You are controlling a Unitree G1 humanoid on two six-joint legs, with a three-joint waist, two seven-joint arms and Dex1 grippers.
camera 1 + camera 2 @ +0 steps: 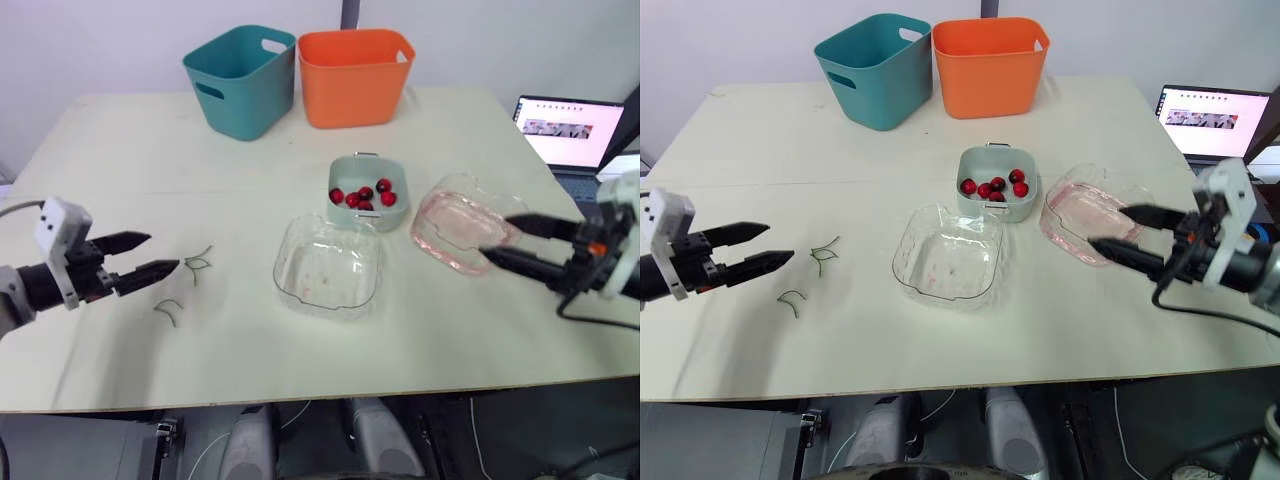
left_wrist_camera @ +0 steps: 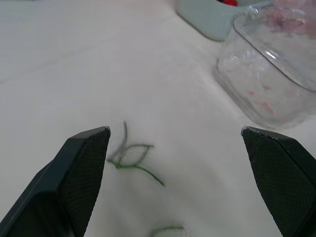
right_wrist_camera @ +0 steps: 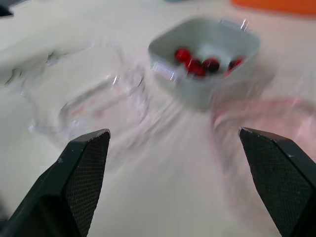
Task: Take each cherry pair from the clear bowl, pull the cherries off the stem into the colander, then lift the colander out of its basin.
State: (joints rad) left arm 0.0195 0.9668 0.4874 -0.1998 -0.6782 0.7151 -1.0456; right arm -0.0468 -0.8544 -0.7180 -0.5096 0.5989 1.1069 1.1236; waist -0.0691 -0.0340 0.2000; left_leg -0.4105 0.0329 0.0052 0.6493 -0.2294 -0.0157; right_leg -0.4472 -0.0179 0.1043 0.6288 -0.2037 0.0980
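The red cherries (image 1: pixel 365 195) lie loose in the pale green square colander (image 1: pixel 395 218) on the desk (image 1: pixel 150 150), behind the empty clear plastic bowl (image 1: pixel 325 270); I judge only the lift remains. My left tool (image 1: pixel 164 251) and right tool (image 1: pixel 495 236) gape wide, empty; next, grip its rim.

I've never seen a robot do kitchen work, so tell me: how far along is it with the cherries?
Mostly done: the clear bowl looks empty, loose cherries lie in the colander, and bare stems lie on the table. The left hand and right hand are open and empty. Lifting the colander seems left.
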